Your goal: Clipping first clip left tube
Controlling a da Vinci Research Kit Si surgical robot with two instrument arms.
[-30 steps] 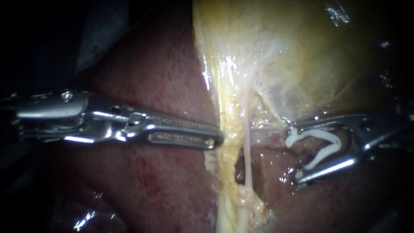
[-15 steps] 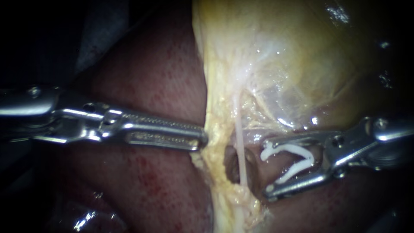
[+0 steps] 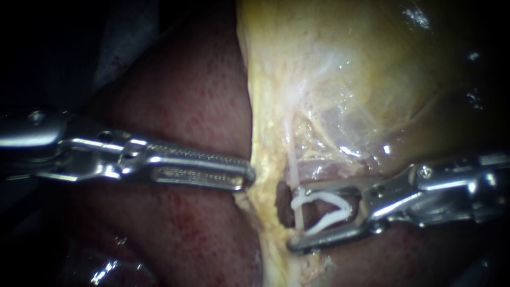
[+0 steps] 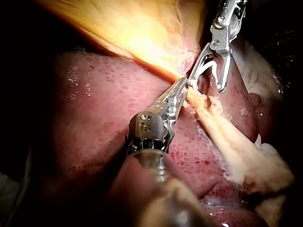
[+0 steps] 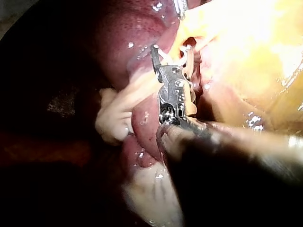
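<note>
Right instrument (image 3: 296,218) jaws wide, carrying the open clip (image 3: 324,204) with its tips only just at the tube (image 3: 292,162) below the gallbladder (image 3: 345,64). Left instrument (image 3: 246,176) jaws clamp fatty tissue (image 3: 265,159) beside it. Tube looks thin, soft, tearable: it sits near the clip's tips.

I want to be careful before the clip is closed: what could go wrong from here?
1. The thin tube sits only at the tips of the open clip, so closing may catch it only partly.
2. The left instrument holds the pale tissue band taut; a slip could move the tube out of the right instrument's end effector.
</note>
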